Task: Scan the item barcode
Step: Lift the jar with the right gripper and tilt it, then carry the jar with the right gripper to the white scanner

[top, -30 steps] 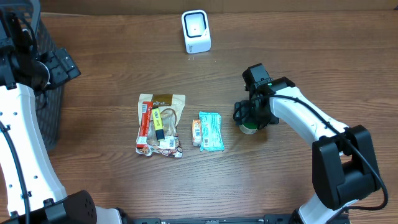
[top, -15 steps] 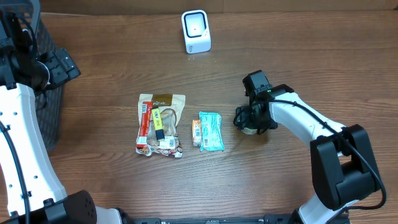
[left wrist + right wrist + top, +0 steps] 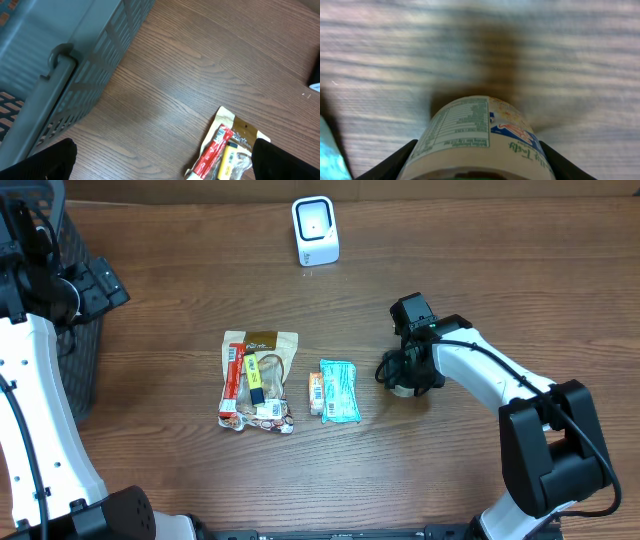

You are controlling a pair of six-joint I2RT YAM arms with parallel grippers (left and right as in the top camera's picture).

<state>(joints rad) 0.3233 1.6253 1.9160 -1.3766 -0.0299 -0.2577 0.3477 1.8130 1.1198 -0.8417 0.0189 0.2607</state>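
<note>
Field of view: I am looking down on a brown wooden table (image 3: 180, 480) with both arms in frame.
Task item: a small round tub with a cream printed label (image 3: 480, 135), right of centre on the table, nearer than the scanner and just right of the teal packet.
Right gripper (image 3: 404, 376): lowered over the tub, which sits between its two fingers.
Right fingers (image 3: 395, 162): in my wrist view one dark finger flanks each side of the tub, close against its wall; I cannot tell whether they press on it.
Label detail: a nutrition panel and a blue-and-red logo face my right wrist camera.
Left gripper (image 3: 162, 162): at the far left, over bare table, holding nothing.
Left fingers (image 3: 50, 160): spread wide, one tip at each lower corner of my wrist view.
Scanner: a white box-shaped barcode scanner (image 3: 315, 230), upright at the far edge, well apart from the tub.
Other goods: a tan pouch lying under red and yellow sticks (image 3: 258, 380) left of centre; a small orange-and-white pack (image 3: 316, 392) and a teal wrapped packet (image 3: 339, 391) side by side just right of it.
Basket: a dark grey slatted plastic basket (image 3: 75, 65) at the left edge.
</note>
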